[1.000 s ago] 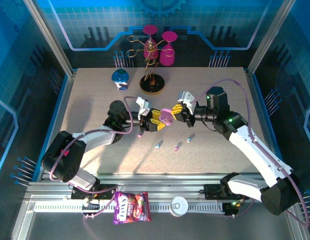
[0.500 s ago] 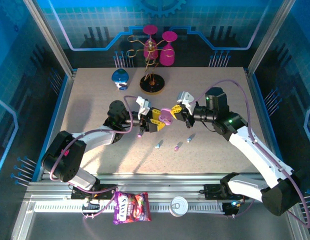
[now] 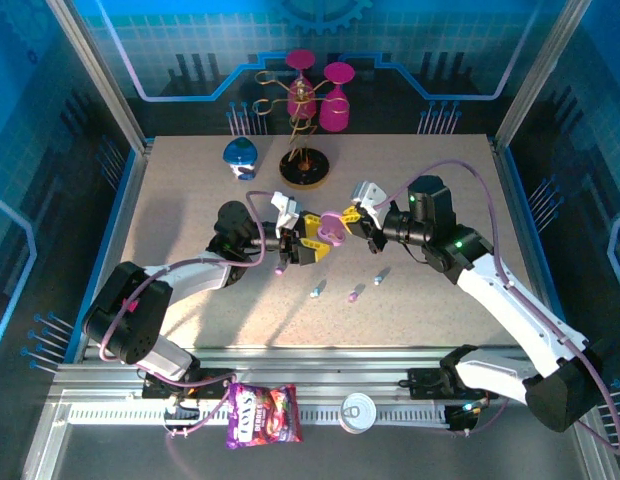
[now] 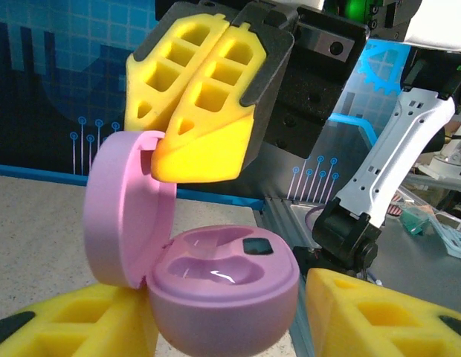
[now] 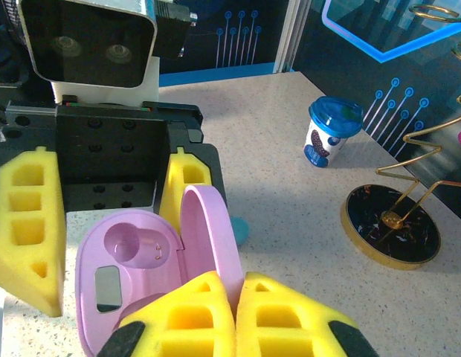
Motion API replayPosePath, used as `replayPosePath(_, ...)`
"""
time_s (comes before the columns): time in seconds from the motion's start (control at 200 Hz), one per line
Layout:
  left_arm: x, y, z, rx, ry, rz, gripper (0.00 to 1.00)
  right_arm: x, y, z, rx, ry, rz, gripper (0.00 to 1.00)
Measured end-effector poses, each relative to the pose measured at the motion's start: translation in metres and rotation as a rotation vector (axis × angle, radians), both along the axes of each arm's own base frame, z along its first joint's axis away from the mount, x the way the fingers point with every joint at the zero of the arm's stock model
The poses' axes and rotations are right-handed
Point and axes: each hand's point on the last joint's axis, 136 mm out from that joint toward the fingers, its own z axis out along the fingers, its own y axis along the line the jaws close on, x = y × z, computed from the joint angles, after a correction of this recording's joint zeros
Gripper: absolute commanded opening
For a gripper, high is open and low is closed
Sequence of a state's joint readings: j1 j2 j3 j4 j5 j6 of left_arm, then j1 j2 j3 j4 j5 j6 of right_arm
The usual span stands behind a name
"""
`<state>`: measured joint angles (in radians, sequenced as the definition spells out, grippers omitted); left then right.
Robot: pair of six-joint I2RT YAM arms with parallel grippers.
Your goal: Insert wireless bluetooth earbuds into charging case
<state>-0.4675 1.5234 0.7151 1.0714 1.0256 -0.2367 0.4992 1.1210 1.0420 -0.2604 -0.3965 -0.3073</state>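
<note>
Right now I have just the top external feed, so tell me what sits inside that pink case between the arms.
Observer: The charging case is open, and the wells that show are empty; nothing is seated in them.
Operator: Report the right end effector's grip.
Observer: The right end effector is shut, pinching the rim of the raised lid.
Operator: Now describe the left one.
Observer: The left end effector has its jaws apart. The right wrist view shows a gap between one finger and the case body.
</note>
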Motion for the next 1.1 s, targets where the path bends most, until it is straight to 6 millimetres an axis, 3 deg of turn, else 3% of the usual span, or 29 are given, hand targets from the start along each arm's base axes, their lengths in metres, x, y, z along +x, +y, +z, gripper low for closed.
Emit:
replayPosePath(0.105, 0.0001, 0.0, 0.0003, -0.001, -0.002, 0.001, 0.46, -0.0014, 0.0008, 0.0007, 0.001, -0.002, 0.004, 0.0)
replayPosePath(0.335, 0.0, 0.0, 0.0, 0.0, 0.0, 0.0, 0.61, -0.0009, 0.0003, 0.0003, 0.001, -0.006, 0.0, 0.0)
replayPosePath(0.68, 0.0053, -0.0003, -0.0037, 0.009, 0.025, 0.027, 0.64, -0.0026, -0.0018, -0.0032, -0.001, -0.009, -0.007, 0.0)
replayPosePath(0.921, 0.0082, -0.0004, -0.0067, 0.018, 0.037, 0.042, 0.75, -0.0036, -0.002, -0.0021, 0.001, -0.012, -0.006, 0.0)
replayPosePath(1.021, 0.0082, -0.0004, -0.0066, 0.017, 0.022, 0.043, 0.74, -0.0036, -0.002, -0.0021, 0.001, -0.012, -0.006, 0.0)
replayPosePath(1.101, 0.0082, -0.0004, -0.0065, 0.017, 0.019, 0.043, 0.65, -0.0036, -0.002, -0.0021, 0.001, -0.012, -0.006, 0.0)
